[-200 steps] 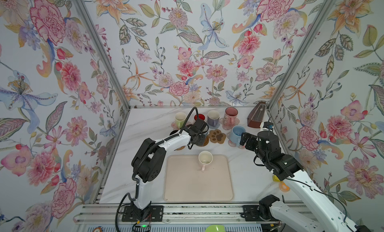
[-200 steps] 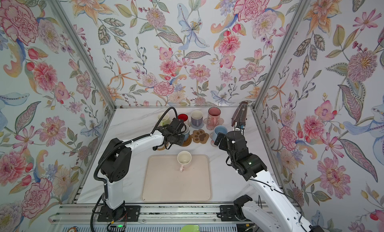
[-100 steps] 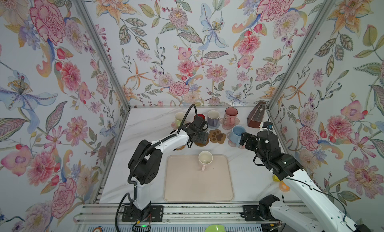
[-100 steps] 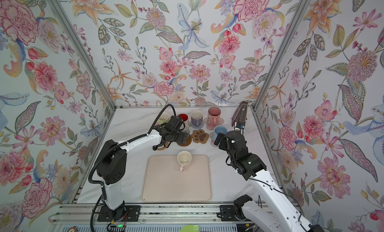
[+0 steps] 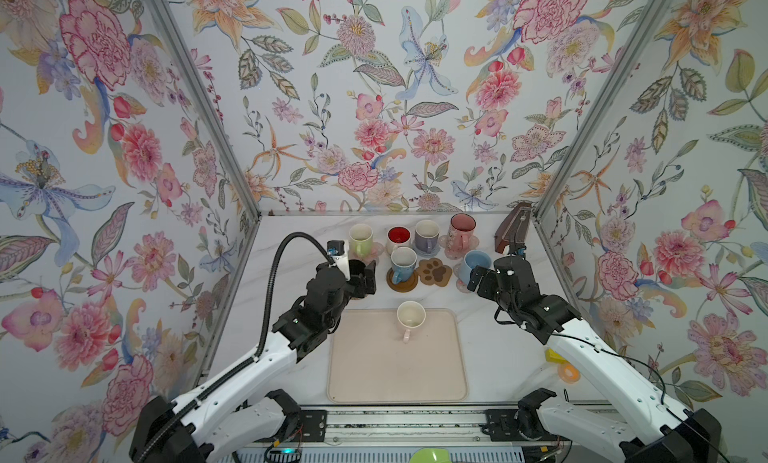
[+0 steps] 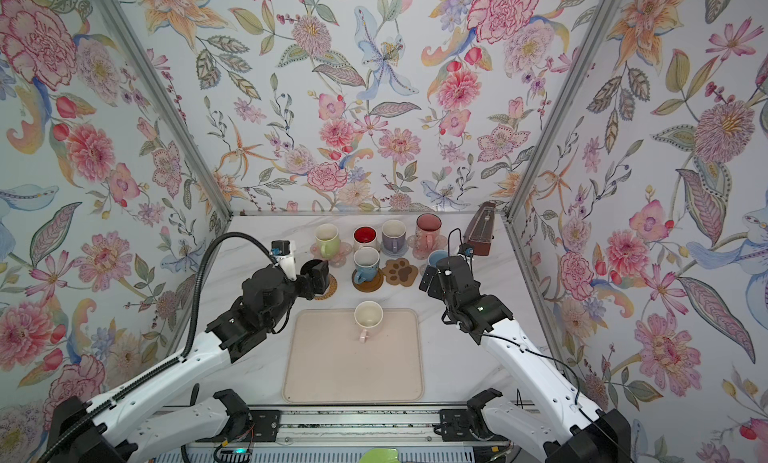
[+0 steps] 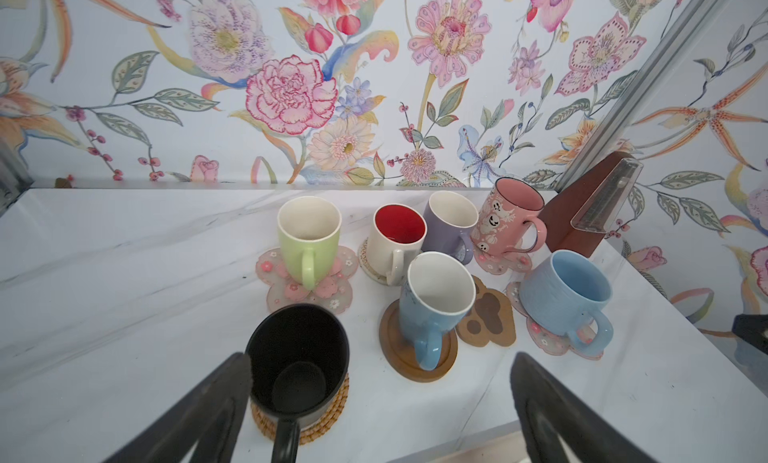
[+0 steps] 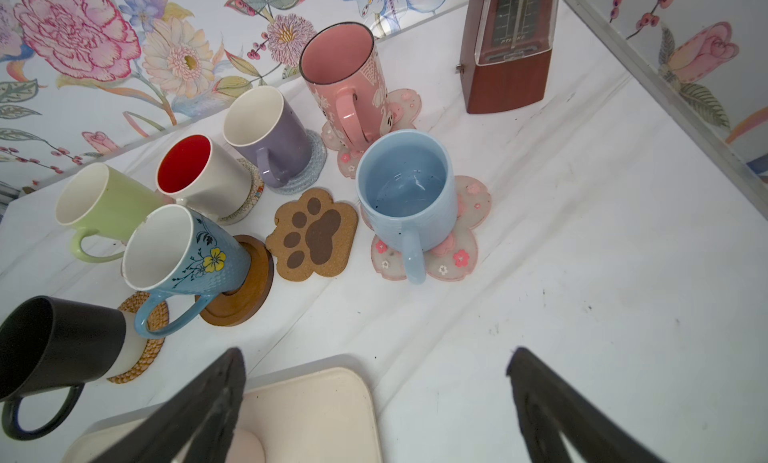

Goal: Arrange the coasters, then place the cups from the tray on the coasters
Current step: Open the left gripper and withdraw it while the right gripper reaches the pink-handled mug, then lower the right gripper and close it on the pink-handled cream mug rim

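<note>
- Left wrist view: the left gripper (image 7: 380, 359) is spread wide and empty near the black mug (image 7: 297, 357). The mug stands by itself on the rattan coaster (image 7: 328, 419). One finger sits right beside its wall, and I cannot tell whether it touches.
- By my count that makes seven mugs seated toward the bench's back edge. Only the paw coaster (image 5: 434, 271) lies bare.
- The tray (image 5: 395, 378), at the bench's front edge, holds a single cup. It is the cream mug (image 5: 410, 317) with a pink handle, upright near the tray's far rim.
- The right gripper (image 8: 376, 353) hangs spread and empty near the light blue mug (image 8: 405, 191).
- Every mug whose inside shows looks empty.
</note>
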Controlling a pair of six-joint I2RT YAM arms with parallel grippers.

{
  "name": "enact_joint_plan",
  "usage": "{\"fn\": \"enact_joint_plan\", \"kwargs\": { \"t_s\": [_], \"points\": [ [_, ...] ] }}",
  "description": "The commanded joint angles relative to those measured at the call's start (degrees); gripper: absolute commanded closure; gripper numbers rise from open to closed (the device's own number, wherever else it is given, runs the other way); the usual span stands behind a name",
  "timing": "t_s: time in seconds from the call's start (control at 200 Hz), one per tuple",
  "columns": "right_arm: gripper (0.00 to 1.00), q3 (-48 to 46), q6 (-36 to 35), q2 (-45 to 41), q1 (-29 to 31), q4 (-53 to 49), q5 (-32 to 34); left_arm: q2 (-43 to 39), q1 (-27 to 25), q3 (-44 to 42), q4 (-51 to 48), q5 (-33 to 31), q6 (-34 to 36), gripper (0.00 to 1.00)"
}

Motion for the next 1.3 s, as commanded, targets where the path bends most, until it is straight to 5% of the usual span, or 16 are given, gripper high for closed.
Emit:
{"fn": "enact_joint_plan", "kwargs": {
  "t_s": [0.0, 0.225, 0.636, 1.291],
  "points": [
    [0.01, 0.03, 1.67, 0.88, 2.34, -0.52, 1.33, -7.38, 0.86, -7.81, 5.27, -5.46, -1.53, 0.01],
    [0.01, -1.05, 7.32, 3.99, 11.88, 0.49, 2.62, -17.26, 1.53, -14.94, 3.01, -10.92, -4.23, 0.01],
    [0.01, 1.90, 22.42, 15.05, 35.14, -3.15, 6.99, -16.59, 1.96, -14.23, 3.34, -11.44, -3.12, 0.01],
    [0.01, 3.67, 24.26, 25.24, 36.50, 0.46, 3.31, -19.81, 2.41, -15.28, 3.36, -10.19, -4.00, 0.01]
  ]
}}
